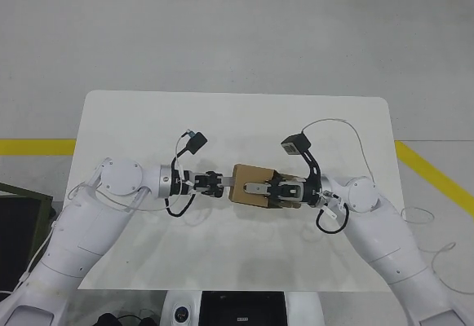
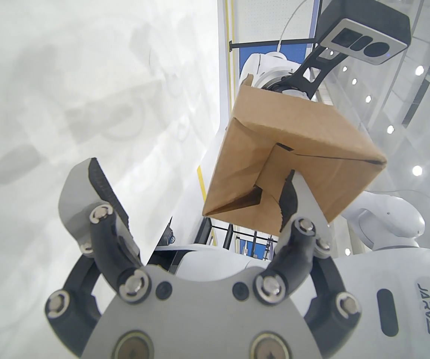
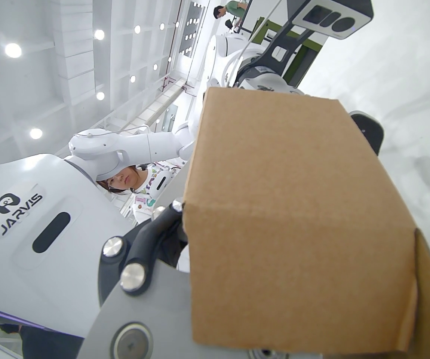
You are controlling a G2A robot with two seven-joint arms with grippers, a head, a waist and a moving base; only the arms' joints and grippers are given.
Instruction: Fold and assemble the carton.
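Left arm reaches in from 9 o'clock, forearm level; the left gripper point(image 1: 219, 184) is spread wide, one fingertip point(image 2: 289, 199) touching the folded end of the brown carton point(image 1: 249, 174) over the centre of the white table point(image 1: 139, 122). From 3 o'clock the right gripper point(image 1: 257, 188) clamps the carton, its fingers largely hidden by cardboard

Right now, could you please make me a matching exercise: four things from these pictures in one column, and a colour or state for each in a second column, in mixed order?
Things:
1. carton
2. left gripper
3. right gripper
4. table

Colours or states:
A. white, beneath everything else
B. jaws shut on the carton
C. brown cardboard, between the two grippers
D. jaws open, one tip at the carton's folded end

Pairs: 1-C; 2-D; 3-B; 4-A
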